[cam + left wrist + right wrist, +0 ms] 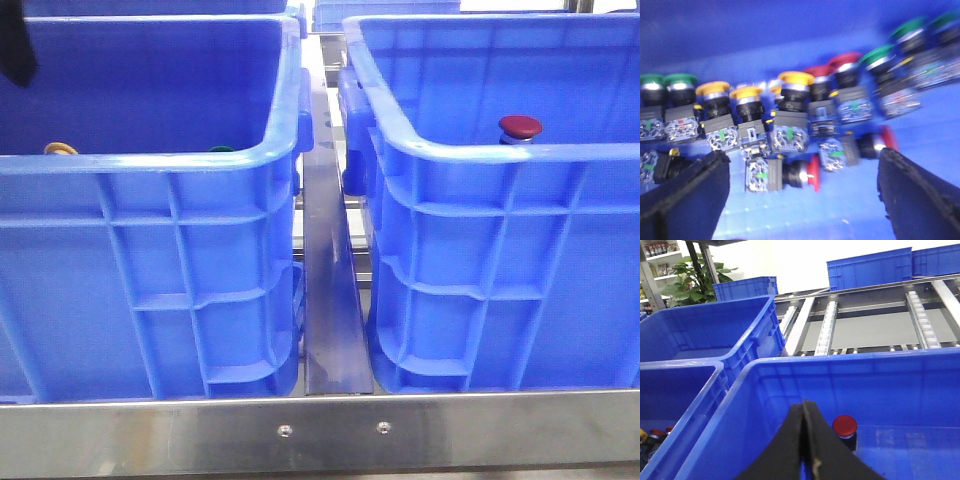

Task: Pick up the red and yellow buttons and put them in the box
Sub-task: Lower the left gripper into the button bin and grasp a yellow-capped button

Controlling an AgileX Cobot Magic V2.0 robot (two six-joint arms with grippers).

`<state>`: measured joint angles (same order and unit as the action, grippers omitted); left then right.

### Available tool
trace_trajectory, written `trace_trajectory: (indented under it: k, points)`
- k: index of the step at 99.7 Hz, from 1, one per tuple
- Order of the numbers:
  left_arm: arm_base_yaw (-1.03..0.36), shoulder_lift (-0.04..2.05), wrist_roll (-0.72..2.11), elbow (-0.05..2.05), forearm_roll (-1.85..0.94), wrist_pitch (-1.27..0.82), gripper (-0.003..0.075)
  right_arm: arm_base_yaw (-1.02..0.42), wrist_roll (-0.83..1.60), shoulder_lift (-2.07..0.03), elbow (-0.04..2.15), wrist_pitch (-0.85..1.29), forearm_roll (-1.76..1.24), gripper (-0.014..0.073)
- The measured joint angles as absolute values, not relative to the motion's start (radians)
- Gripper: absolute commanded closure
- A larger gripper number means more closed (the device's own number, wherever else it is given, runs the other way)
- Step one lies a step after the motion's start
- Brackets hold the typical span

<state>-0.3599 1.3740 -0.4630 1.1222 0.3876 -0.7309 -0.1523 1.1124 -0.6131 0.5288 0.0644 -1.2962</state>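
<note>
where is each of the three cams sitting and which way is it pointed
Front view: low, ahead of the robot, facing two blue crates' outer walls, left crate, right crate; left gripper partly visible at top left.
Left wrist view: inside the left crate, looking down on mixed buttons; the left gripper open, fingers framing them.
Right wrist view: above the right crate, looking across it; right gripper shut.
Shared: the red button appears in front and right wrist views.
</note>
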Motion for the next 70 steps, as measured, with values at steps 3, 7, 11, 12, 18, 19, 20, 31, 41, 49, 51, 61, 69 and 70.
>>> trace_trajectory:
  k: [3,7,11,12,18,19,20,31,41,49,51,61,69,70]
  points:
    - [-0.358,1.398,-0.461,1.142,0.388,-0.74,0.0155,-0.152,1.112,-0.613,0.529,0.064,-1.296,0.0662]
    - [-0.356,1.43,-0.459,1.16,0.388,-0.745,0.0155,-0.152,1.112,-0.613,0.529,0.066,-1.296,0.0662]
    - [-0.35,1.46,-0.457,1.178,0.388,-0.749,0.0155,-0.152,1.112,-0.613,0.529,0.068,-1.296,0.0662]
    - [-0.346,1.464,-0.457,1.18,0.388,-0.749,0.0155,-0.152,1.112,-0.613,0.529,0.068,-1.296,0.0662]
    - [-0.331,1.5,-0.447,1.199,0.388,-0.751,0.0155,-0.152,1.112,-0.613,0.529,0.068,-1.296,0.0662]
    - [-0.327,1.503,-0.446,1.199,0.386,-0.751,0.0155,-0.152,1.112,-0.613,0.529,0.068,-1.296,0.0662]
    - [-0.325,1.51,-0.444,1.202,0.386,-0.751,0.0155,-0.152,1.112,-0.613,0.529,0.068,-1.296,0.0662]
    - [-0.291,1.551,-0.391,1.216,0.349,-0.751,0.0155,-0.152,1.112,-0.613,0.529,0.068,-1.296,0.0662]
    - [-0.267,1.581,-0.358,1.218,0.327,-0.751,0.0155,-0.152,1.112,-0.613,0.529,0.068,-1.296,0.0662]
    - [-0.249,1.6,-0.33,1.218,0.319,-0.751,0.0155,-0.152,1.112,-0.613,0.529,0.068,-1.296,0.0662]
    - [-0.245,1.603,-0.323,1.218,0.317,-0.748,0.0155,-0.152,1.112,-0.613,0.529,0.068,-1.296,0.0662]
    - [-0.232,1.623,-0.302,1.218,0.316,-0.738,0.0155,-0.152,1.112,-0.613,0.529,0.068,-1.296,0.0662]
    - [-0.23,1.645,-0.296,1.22,0.316,-0.719,0.0155,-0.152,1.112,-0.613,0.529,0.068,-1.296,0.0662]
    - [-0.23,1.647,-0.296,1.22,0.316,-0.717,0.0155,-0.152,1.112,-0.613,0.529,0.068,-1.296,0.0662]
